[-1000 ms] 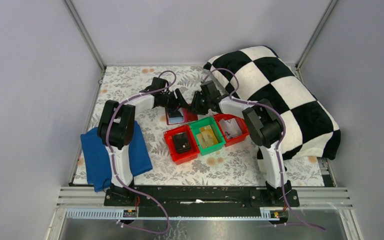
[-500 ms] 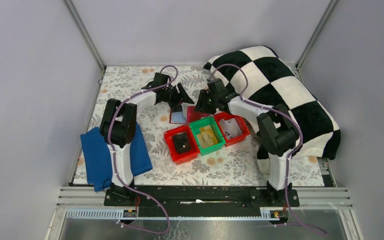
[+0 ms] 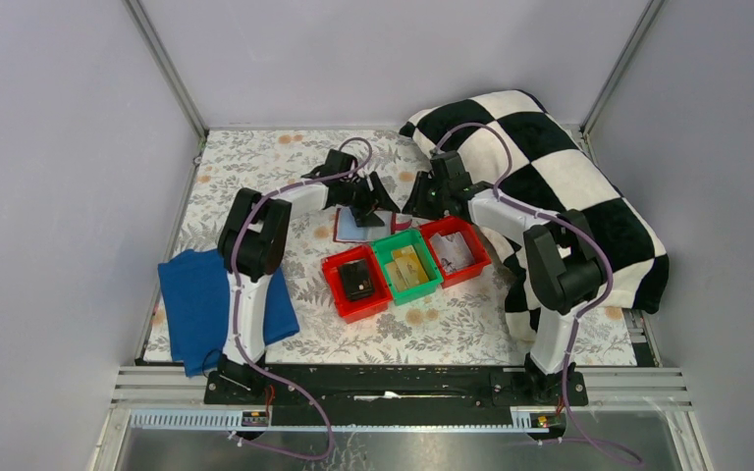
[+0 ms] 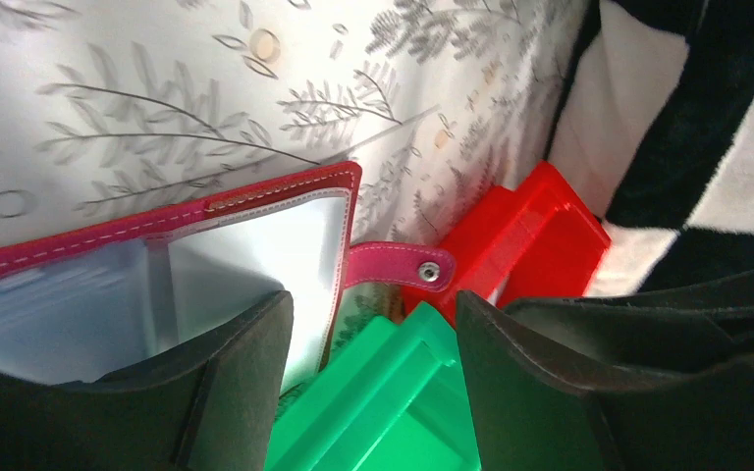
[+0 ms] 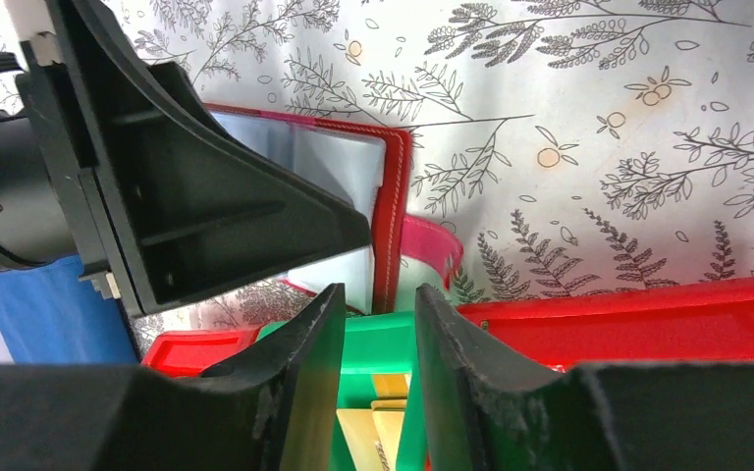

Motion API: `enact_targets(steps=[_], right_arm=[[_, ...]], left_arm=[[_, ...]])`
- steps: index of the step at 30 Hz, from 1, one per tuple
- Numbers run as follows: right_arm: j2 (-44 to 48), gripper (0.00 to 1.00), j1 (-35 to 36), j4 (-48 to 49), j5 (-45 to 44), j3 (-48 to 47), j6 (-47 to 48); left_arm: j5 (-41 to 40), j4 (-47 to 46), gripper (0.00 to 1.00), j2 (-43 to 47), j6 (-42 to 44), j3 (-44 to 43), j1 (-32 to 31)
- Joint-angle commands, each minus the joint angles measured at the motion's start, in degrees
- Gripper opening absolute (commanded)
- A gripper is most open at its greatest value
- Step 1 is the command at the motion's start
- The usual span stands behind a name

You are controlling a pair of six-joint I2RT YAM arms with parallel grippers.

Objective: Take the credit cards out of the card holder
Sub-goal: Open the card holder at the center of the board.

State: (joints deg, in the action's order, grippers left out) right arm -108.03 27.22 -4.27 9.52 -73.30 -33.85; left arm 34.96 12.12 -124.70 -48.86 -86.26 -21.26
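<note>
The card holder [image 3: 357,225] lies open on the floral cloth just behind the bins, dark red with pale blue pockets [image 4: 108,285] and a pink-red strap tab [image 4: 398,267]. Pale flat credit cards [image 3: 452,251] lie in the right red bin; whether the holder's pockets hold more I cannot tell. My left gripper [image 3: 377,202] [image 4: 371,304] hovers open over the holder's right edge with nothing between its fingers. My right gripper [image 3: 418,205] [image 5: 378,292] hangs just right of it, its jaws a narrow gap apart and empty. The holder [image 5: 393,196] shows past the left gripper's body.
Three bins stand in a row: a left red bin [image 3: 339,292] with a small black box, a green bin [image 3: 430,273] with yellow-tan items, a right red bin [image 3: 473,243]. A black-and-white checked blanket [image 3: 550,186] fills the right side. A blue cloth [image 3: 191,304] lies at left.
Both grippers have shifted to the right. The left gripper has come off the middle of the card holder, which now lies open and slightly further right.
</note>
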Motion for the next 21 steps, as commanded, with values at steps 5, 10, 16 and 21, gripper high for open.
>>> enact_targets(steps=[5, 10, 16, 21], right_arm=[[0.5, 0.36, -0.3, 1.7, 3.7, -1.9, 1.4], [-3.6, 0.35, -0.3, 1.6, 6.4, -5.3, 1.3], [-8.7, 0.31, -0.2, 0.2, 9.3, -9.8, 0.9], [-11.1, 0.39, 0.0, -2.7, 7.0, -11.7, 2.2]], left_arm=[[-1.8, 0.3, 0.67, -2.6, -0.1, -4.4, -0.2], [-2.7, 2.9, 0.67, -3.8, 1.0, -7.7, 1.3], [-3.7, 3.5, 0.67, -3.7, 1.7, -6.5, 3.7], [-3.9, 3.9, 0.67, -3.2, 2.8, -6.1, 4.4]])
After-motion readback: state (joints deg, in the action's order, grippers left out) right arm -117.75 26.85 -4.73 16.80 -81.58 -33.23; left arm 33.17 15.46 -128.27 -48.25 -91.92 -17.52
